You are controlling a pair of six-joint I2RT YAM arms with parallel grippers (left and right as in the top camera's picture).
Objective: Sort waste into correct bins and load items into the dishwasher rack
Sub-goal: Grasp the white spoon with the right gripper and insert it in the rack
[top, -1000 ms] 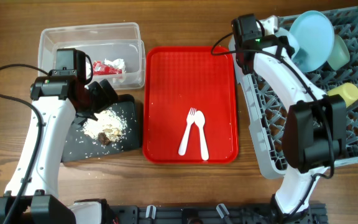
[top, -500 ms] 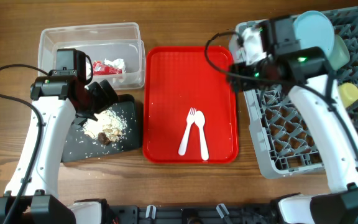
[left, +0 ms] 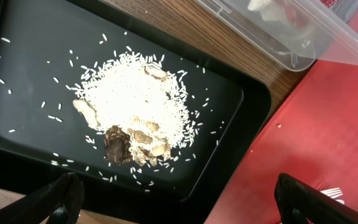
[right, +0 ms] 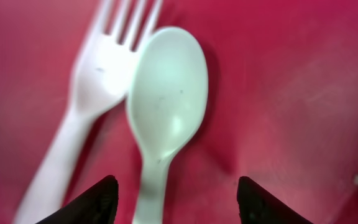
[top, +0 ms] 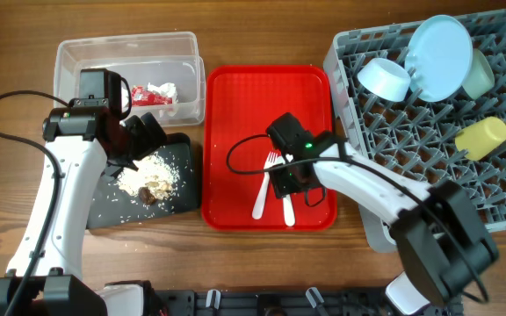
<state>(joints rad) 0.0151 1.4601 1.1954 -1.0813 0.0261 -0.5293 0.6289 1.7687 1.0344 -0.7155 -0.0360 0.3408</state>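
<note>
Wooden table (top: 16, 53) bears the red tray (top: 235, 132), where spoon (right: 169, 93) and fork (right: 98, 81) lie side by side under the right gripper (right: 178, 202), fingers wide. Left of the red tray, the left gripper (left: 180, 200) gapes over rice scraps (left: 135, 99).

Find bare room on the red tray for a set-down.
Red tray: upper half bare, between clear tub and rack. Narrow strip along its left edge, by the black tray. Crowded lower middle: fork, spoon, right gripper over them.

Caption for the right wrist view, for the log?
Open right hand poised over the white spoon and fork lying side by side on the red tray.
</note>
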